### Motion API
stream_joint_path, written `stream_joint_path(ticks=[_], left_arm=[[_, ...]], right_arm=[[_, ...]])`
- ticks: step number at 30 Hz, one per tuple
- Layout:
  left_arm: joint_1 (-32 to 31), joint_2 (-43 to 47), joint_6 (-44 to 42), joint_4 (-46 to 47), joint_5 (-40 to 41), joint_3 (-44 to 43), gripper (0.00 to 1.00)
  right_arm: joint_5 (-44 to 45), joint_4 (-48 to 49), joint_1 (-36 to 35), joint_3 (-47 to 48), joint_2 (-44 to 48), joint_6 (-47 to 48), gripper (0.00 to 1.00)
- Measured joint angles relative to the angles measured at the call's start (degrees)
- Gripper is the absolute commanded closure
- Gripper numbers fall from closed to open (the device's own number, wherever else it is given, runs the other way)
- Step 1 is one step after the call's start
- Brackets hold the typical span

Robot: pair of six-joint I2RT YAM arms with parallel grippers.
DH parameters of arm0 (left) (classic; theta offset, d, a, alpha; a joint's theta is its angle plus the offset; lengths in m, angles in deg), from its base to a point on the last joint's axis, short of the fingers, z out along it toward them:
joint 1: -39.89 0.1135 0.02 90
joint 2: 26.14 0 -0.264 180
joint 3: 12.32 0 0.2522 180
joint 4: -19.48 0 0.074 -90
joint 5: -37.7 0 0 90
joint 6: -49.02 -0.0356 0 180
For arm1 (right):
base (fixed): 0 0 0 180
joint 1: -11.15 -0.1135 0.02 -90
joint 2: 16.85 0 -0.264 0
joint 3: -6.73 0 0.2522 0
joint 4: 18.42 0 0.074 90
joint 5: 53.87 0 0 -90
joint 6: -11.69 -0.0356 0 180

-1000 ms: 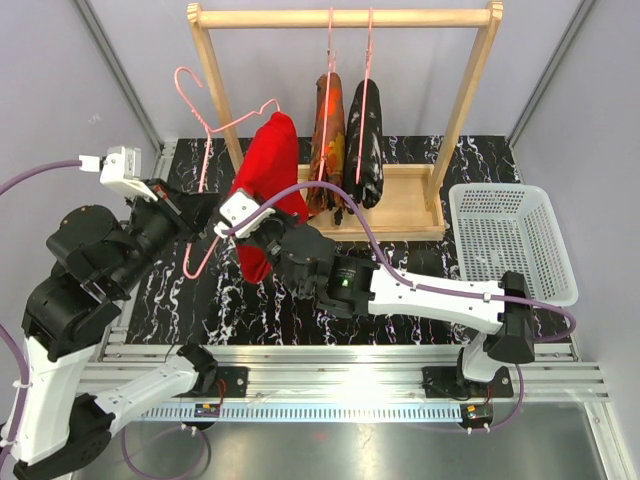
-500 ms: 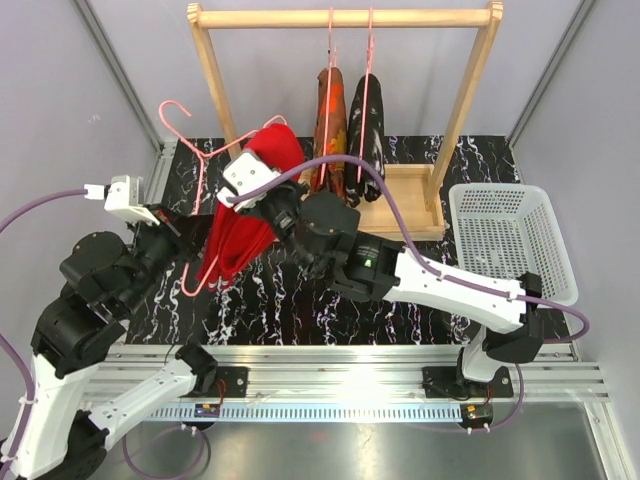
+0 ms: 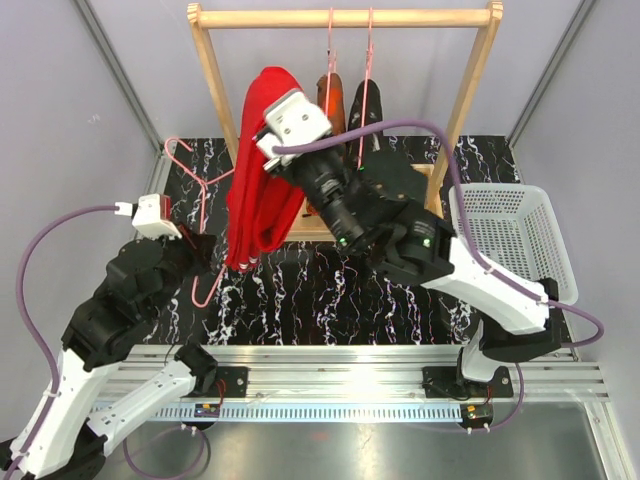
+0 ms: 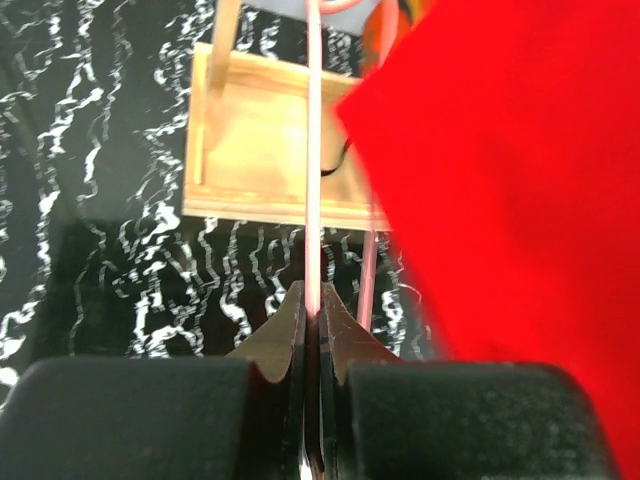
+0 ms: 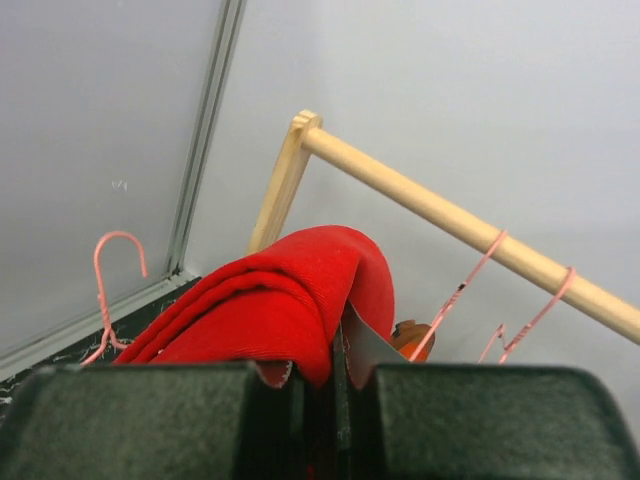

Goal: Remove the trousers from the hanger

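Observation:
My right gripper (image 3: pixel 272 118) is shut on the plain red trousers (image 3: pixel 262 180) and holds them high in front of the wooden rack; the cloth hangs down from the jaws (image 5: pixel 270 300). My left gripper (image 3: pixel 200 250) is shut on the pink hanger (image 3: pixel 203 205), which hangs bare beside the red cloth; its wire runs up from the fingertips (image 4: pixel 314 150). The camouflage trousers (image 3: pixel 333 92) and the black speckled trousers (image 3: pixel 367 100) hang on pink hangers from the rack's rail (image 3: pixel 340 17), mostly hidden behind my right arm.
The wooden rack's base (image 3: pixel 405 215) stands at the back middle of the black marbled table (image 3: pixel 300 300). A white mesh basket (image 3: pixel 510 240) sits at the right. Grey walls close in both sides.
My right gripper has lifted the red trousers up and to the right, off the pink hanger. My left gripper has moved lower with the bare hanger.

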Motion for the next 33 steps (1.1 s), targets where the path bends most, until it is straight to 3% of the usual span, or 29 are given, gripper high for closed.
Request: stream_joint_path(ticks=[7,15,18,24,27,33], left_arm=[[0.0,2.8,-2.9,0.7,0.4,3.7,1.00],[0.0,6.7,-6.8,2.3,3.3,6.0,1.00],[0.0,7.6,-7.7,2.3,4.3,7.6,1.00],[0.0,8.1,-8.7,2.4,5.4,9.6,1.00],[0.0,7.9,-8.7,2.5,5.4,9.8,1.00],[0.0,7.4,-8.7,3.7,4.9,9.8,1.00]], right_arm=[[2.0,-7.2,0.0,10.4,1.5,-1.3,1.00],[12.3,-9.3,0.0,6.7,12.5,2.2,1.00],[17.4,-6.0,0.0,1.9,17.4,6.6,1.00],[28.5,14.3,2.2,-16.2,25.2,23.6,1.00],[32.0,20.6,9.3,-24.0,25.8,27.7,1.00],[33.8,18.7,27.5,-40.2,26.7,23.1,1.00]])
